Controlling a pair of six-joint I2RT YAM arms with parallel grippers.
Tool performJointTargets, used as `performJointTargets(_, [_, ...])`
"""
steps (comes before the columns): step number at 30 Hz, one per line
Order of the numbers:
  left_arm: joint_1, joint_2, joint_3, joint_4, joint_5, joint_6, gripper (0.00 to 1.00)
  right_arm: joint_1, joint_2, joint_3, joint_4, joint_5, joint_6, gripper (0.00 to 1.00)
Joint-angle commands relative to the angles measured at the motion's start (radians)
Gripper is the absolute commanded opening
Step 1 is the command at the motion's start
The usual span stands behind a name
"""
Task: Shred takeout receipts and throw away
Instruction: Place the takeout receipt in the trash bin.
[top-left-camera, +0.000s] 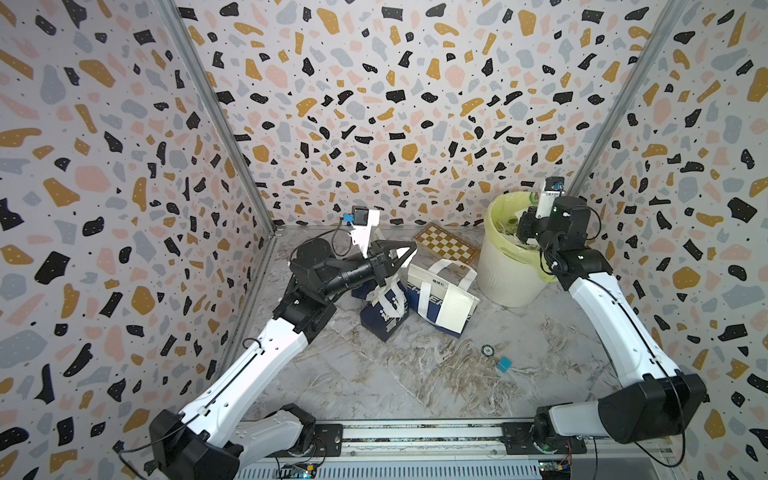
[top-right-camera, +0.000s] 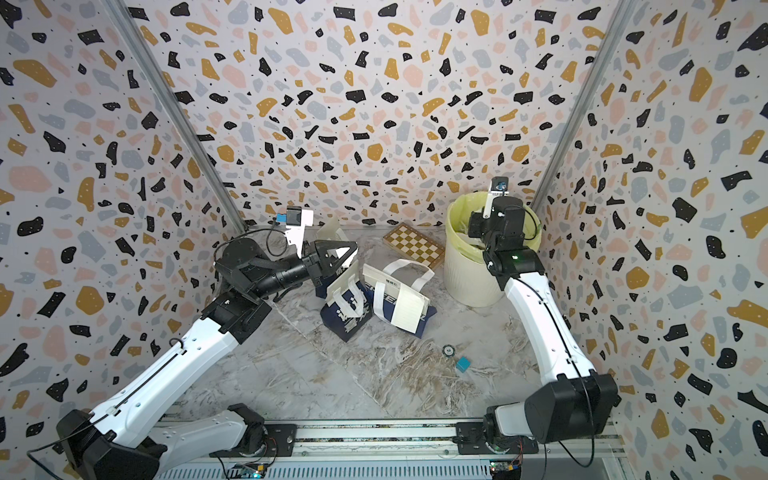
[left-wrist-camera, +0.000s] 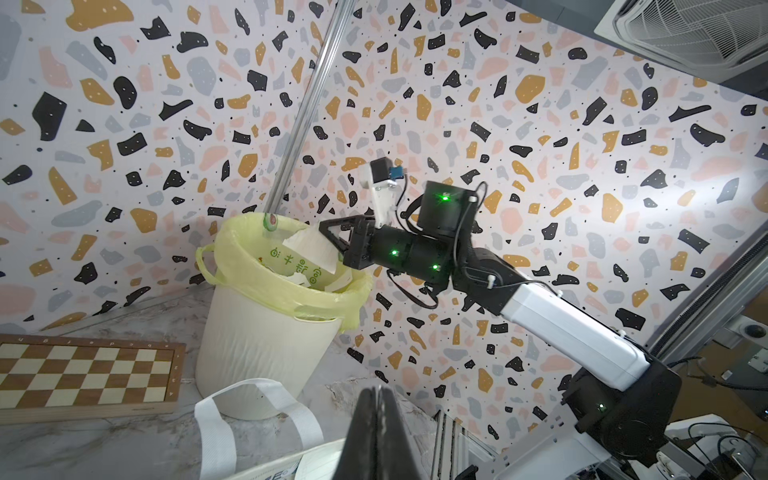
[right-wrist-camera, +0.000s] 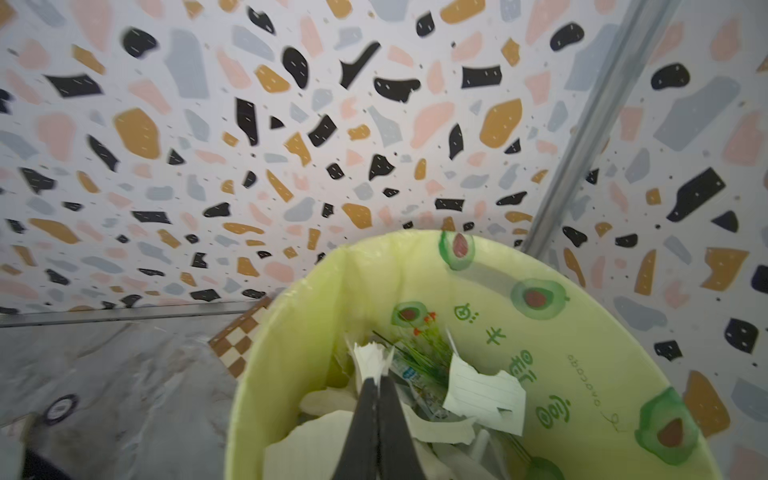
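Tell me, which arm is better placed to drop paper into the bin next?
Right. The right gripper hangs over the lined bin, shut on a torn paper scrap; probably it need only open. The left gripper is shut above the paper bags, away from the bin.

You are looking into a small booth where the back wall (top-left-camera: 415, 104), the left wall (top-left-camera: 83, 208) and the right wall (top-left-camera: 706, 208) are all wearing the same terrazzo print of black, ochre, pink and grey-blue chips on white. The left corner post (top-left-camera: 216, 116) and the right corner post (top-left-camera: 617, 104), both bare metal, are running up where the walls meet. Below them the table (top-left-camera: 374, 386) is showing a grey-and-brown marble pattern under soft, even light, and in the left wrist view a white ceiling air vent (left-wrist-camera: 685, 29) is peeking over the wall's upper edge.
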Motion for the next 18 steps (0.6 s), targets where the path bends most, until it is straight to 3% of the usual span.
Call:
performJointTargets(1, [-0.003,-0.029,-0.003,0.054,-0.021,-0.003,0.0,-0.037,0.079,0.079,-0.059,0.081,-0.008,0.29])
performJointTargets(3, [-0.003,-0.029,-0.007,0.051,-0.027,-0.005,0.0,-0.047,0.135,0.134,-0.131,0.091,0.004,0.63])
performJointTargets(6, [-0.003,-0.028,-0.012,0.057,-0.027,-0.003,0.0,-0.048,0.156,0.158,-0.157,0.111,0.002,0.85])
performJointTargets(12, [-0.003,-0.014,-0.006,0.058,-0.039,-0.002,0.0,-0.046,0.118,0.202,-0.171,0.08,-0.03,0.9])
performJointTargets(18, [-0.003,0.036,0.003,0.155,-0.073,-0.124,0.0,0.019,-0.02,0.211,-0.219,-0.115,-0.068,0.87])
